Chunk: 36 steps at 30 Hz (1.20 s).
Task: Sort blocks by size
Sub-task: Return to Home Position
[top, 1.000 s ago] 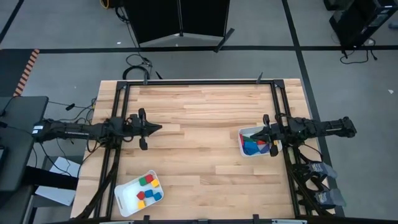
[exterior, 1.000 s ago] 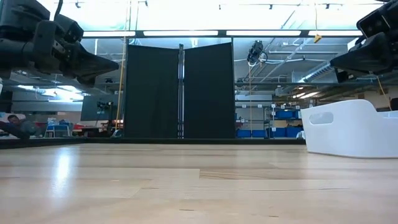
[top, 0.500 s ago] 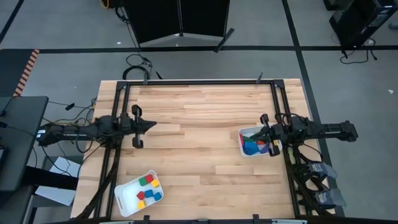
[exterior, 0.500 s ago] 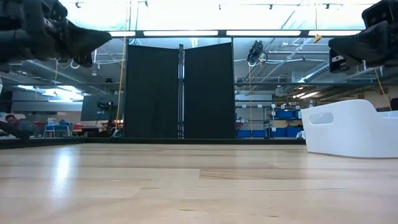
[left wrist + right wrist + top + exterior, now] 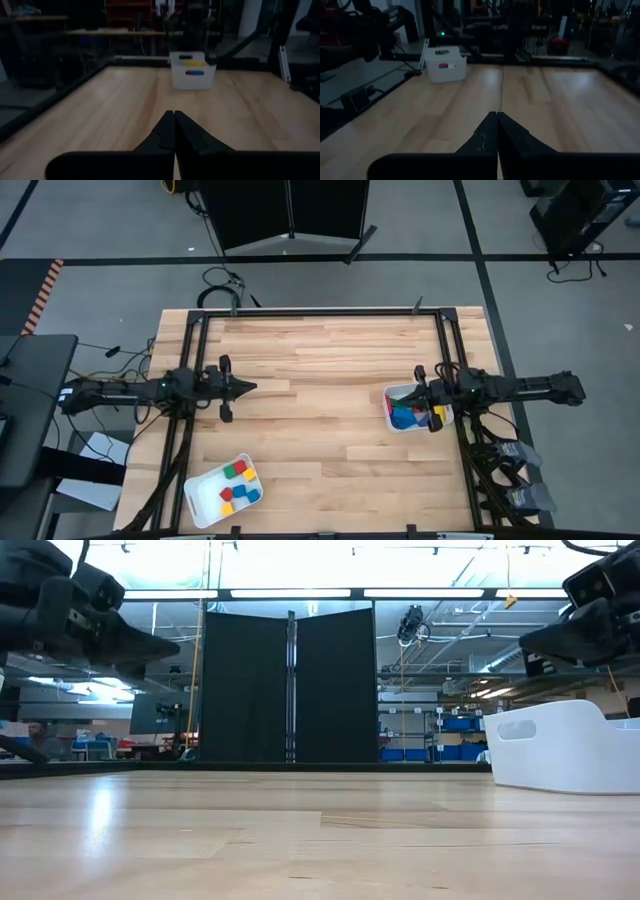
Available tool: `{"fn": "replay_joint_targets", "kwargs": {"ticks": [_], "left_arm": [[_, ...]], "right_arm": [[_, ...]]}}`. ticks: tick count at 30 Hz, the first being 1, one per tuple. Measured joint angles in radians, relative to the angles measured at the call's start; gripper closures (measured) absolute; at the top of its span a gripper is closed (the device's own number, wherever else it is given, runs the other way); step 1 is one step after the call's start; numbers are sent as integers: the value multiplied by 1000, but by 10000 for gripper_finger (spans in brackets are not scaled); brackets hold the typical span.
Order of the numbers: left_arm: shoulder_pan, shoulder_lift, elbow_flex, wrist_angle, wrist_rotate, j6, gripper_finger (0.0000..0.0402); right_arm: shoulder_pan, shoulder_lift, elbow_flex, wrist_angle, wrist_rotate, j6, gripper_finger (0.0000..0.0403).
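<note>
Over table (image 5: 320,345), both grippers (image 5: 250,387) (image 5: 412,392) seemingly closed

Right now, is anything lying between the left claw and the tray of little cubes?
Nothing visible. The left gripper hangs shut over the bare table, and the wood between it and the tray holding the cubes carries no blocks or clutter.

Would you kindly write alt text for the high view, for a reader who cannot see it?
Seen from above, a wooden table holds a white bin at its right edge with blue and yellow blocks, and a white tray at its lower-left corner with small coloured cubes. The left gripper hovers shut at the left side; the right gripper hovers shut over the bin.
</note>
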Motion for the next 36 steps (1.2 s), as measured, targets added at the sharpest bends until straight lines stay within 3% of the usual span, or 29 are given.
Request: {"fn": "replay_joint_targets", "kwargs": {"ticks": [6, 13, 19, 36], "left_arm": [[0, 0, 0, -47, -5, -4, 398], [0, 0, 0, -92, -77, -30, 391], [0, 1, 0, -88, -77, -29, 384], [0, 1, 0, -89, -77, -29, 383]], "right_arm": [[0, 38, 0, 0, 3, 32, 395], [0, 44, 0, 0, 23, 30, 385], [0, 44, 0, 0, 23, 30, 368], [0, 44, 0, 0, 23, 30, 369]]}}
